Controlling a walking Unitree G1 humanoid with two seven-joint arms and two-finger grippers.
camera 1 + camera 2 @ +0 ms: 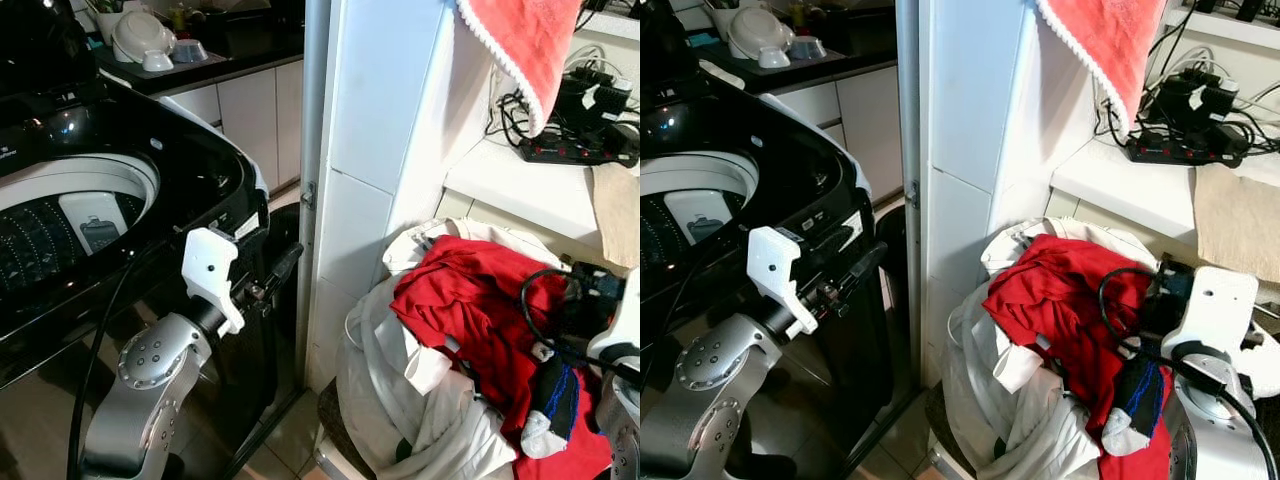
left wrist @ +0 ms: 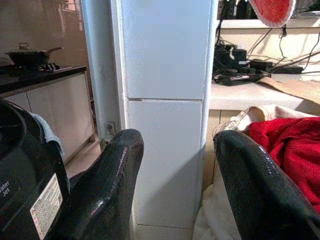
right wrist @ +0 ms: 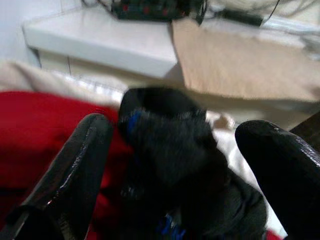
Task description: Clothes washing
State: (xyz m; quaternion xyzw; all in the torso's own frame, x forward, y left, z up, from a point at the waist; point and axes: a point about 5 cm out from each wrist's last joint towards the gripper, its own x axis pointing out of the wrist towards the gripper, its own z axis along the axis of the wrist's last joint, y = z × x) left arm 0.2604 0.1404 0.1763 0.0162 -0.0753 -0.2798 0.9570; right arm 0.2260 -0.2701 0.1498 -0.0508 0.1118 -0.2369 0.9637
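The right hand (image 3: 175,165) hovers low over the laundry pile, its two black fingers spread wide apart with a black sock (image 3: 175,150) lying between them; the fingers (image 3: 75,165) do not visibly close on it. In the right eye view that sock (image 1: 1137,395), black with blue trim and a white toe, lies on the near right part of the pile, just in front of the right wrist. Under it sits a red garment (image 1: 1060,300), rumpled over the top of a heap of white clothes (image 1: 990,400) that fills a laundry basket; the basket itself is mostly hidden under the cloth.

Left of the pile, the left hand (image 2: 175,185) is held up beside the front corner of the washing machine (image 1: 120,200), its fingers apart and nothing between them. It points towards the white tiled pillar (image 1: 380,150) that stands between the machine and the pile. The machine is black and glossy, with its lid open and the drum (image 1: 60,220) showing.

Beyond the pile, right of the pillar, a white counter (image 1: 510,185) carries a power strip (image 1: 570,150) with tangled black cables. A coral towel (image 1: 525,45) hangs above it. Further back, left of the pillar, a dark kitchen counter (image 1: 230,50) holds white bowls (image 1: 140,38).
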